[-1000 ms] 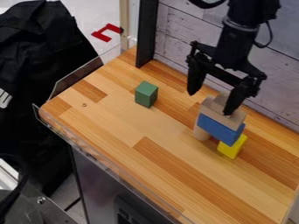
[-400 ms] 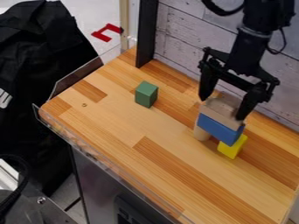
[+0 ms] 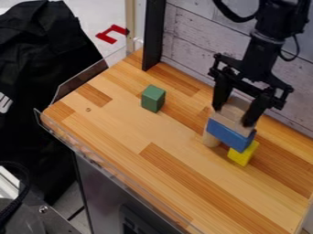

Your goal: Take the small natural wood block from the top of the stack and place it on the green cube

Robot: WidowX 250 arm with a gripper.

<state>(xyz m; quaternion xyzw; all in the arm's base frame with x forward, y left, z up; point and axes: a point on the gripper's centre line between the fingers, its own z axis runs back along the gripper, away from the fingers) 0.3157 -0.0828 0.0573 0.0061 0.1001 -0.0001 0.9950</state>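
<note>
At the right, the black gripper (image 3: 232,116) hangs over a small stack, shut on the light wooden block (image 3: 233,112) at its top, with one finger at each side. Directly beneath that block is a blue block (image 3: 229,135), lying tilted down to the right. Under the blue block stand a pale wooden cylinder (image 3: 211,140) at the left and a yellow block (image 3: 243,154) at the right. A green block (image 3: 153,98) stands apart, left of the stack.
The wooden tabletop (image 3: 122,123) has a clear raised edging along its front left side. A panelled wall (image 3: 189,41) rises behind, with a black upright post (image 3: 153,36) at the back. Black cloth (image 3: 43,59) hangs off to the left.
The gripper has moved right and slightly down, and its fingers have come closer together around the wooden block. The stack and the green block have stayed in place.
</note>
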